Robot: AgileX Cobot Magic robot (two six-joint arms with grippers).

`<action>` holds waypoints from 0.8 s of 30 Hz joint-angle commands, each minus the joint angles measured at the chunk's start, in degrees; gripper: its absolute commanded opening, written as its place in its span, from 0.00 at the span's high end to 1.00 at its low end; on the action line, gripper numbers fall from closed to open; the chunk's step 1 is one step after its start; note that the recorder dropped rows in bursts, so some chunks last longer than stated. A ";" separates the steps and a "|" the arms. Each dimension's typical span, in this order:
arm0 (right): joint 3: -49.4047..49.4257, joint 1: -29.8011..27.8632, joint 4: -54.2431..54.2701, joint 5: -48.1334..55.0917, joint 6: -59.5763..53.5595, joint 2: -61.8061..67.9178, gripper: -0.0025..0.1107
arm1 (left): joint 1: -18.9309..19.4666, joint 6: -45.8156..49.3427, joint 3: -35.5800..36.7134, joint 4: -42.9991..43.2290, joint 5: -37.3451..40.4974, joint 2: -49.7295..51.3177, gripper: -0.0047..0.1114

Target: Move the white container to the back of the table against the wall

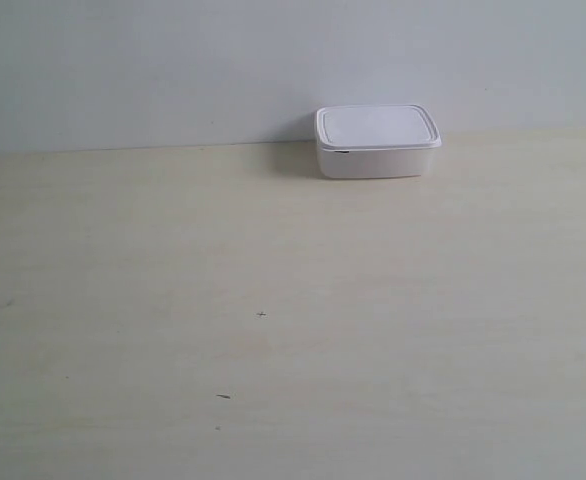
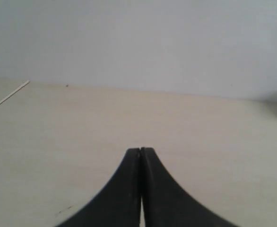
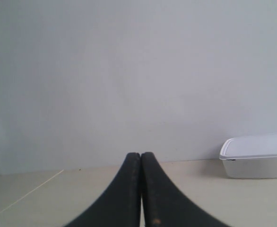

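White container (image 1: 377,142): sitting upright on the table (image 1: 273,300) at the foot of the wall (image 1: 173,60), rear side lining up with the join between tabletop and wall. Probably touching the wall, though the contact line is hiding behind the box itself.

Lid (image 1: 376,124): lying flat and seated on the box, raised rim overhanging the body along every visible side.

Shadow (image 1: 299,140): falling on the wall and tabletop just beside the container.

Left gripper (image 2: 141,150): pointing toward the wall over bare tabletop, well apart from the wall. Black fingers (image 2: 124,189) pressing together tip to tip, showing no gap and gripping nothing.

Right gripper (image 3: 141,155): facing the wall, likewise well apart from it. Black fingers (image 3: 122,189) closing fully against one another and holding nothing. In the right wrist view, the container is showing at the wall's base, off to one side and clear of the fingertips.

Dark marks (image 1: 261,314): a few tiny specks lying on the table, well away from the wall.

Pale line (image 2: 8,97): running thin and straight across the tabletop toward the wall, showing near the edge of the left wrist view.
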 commanded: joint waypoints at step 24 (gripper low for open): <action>0.25 -0.36 -0.73 -0.06 -1.71 -0.27 0.98 | -0.10 1.58 0.18 4.10 7.62 -0.31 0.96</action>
